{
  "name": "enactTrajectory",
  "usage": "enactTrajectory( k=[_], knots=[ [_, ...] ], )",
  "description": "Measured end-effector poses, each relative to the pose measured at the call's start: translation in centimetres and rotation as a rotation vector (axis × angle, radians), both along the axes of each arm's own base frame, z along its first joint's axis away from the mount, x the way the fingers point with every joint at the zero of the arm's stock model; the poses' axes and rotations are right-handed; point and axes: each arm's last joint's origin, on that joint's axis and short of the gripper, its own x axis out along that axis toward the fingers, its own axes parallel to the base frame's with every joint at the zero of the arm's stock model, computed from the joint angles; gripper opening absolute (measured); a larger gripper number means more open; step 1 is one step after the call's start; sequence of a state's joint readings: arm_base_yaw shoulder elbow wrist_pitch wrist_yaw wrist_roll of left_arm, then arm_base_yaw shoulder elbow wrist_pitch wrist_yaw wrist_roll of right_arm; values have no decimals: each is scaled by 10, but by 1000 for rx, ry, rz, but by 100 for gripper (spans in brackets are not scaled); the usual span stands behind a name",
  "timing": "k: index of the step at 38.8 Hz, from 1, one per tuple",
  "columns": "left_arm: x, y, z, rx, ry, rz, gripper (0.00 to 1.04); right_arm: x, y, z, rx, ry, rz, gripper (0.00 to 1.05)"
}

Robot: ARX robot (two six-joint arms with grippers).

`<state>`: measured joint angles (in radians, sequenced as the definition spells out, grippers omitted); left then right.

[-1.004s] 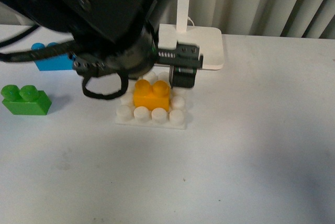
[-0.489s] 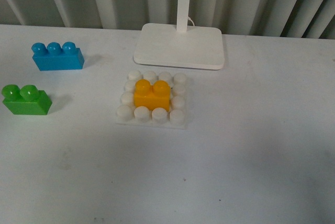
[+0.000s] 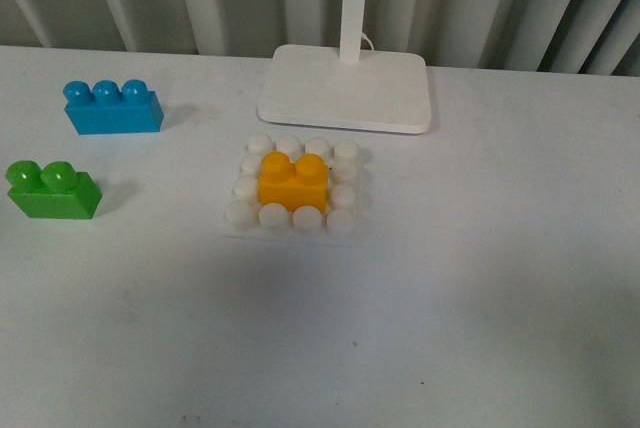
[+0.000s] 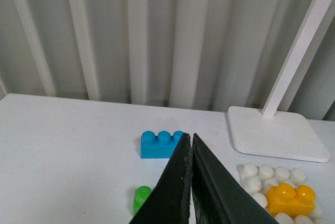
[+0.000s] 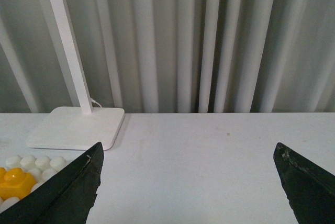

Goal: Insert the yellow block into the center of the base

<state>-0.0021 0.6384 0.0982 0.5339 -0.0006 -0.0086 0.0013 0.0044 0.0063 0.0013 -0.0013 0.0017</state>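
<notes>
1. Front view is showing the small orange-yellow plastic two-stud block (image 3: 293, 181) sitting in the middle of the flat white square studded plastic base (image 3: 296, 191), near the centre of the frame, with white studs ringing it on all sides; neither arm is appearing there.
2. Seating is the doubt: I cannot tell whether the block is pressed fully down, so it may be resting loose and could pop off at a nudge.
3. Any low sweep by an arm risks sliding the light base across the white table (image 3: 480, 288), or bumping the green two-stud brick (image 3: 51, 190) and blue three-stud brick (image 3: 113, 107) at the left of the frame.
4. Left fingers (image 4: 190, 182) are pressing together with nothing between them, hanging above the table.
5. Right fingers (image 5: 188, 187) are spreading wide, gripping and touching nothing.
</notes>
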Motion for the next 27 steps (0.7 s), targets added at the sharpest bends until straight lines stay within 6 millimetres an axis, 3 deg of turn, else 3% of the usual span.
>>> enactTrajectory(
  k=[17,27],
  knots=[
    [-21,0,-17,0,-13,-1,4,0,0,0,0,0,0,95],
    [-29,0,-16,1,-19,0,4,0,0,0,0,0,0,95]
  ],
)
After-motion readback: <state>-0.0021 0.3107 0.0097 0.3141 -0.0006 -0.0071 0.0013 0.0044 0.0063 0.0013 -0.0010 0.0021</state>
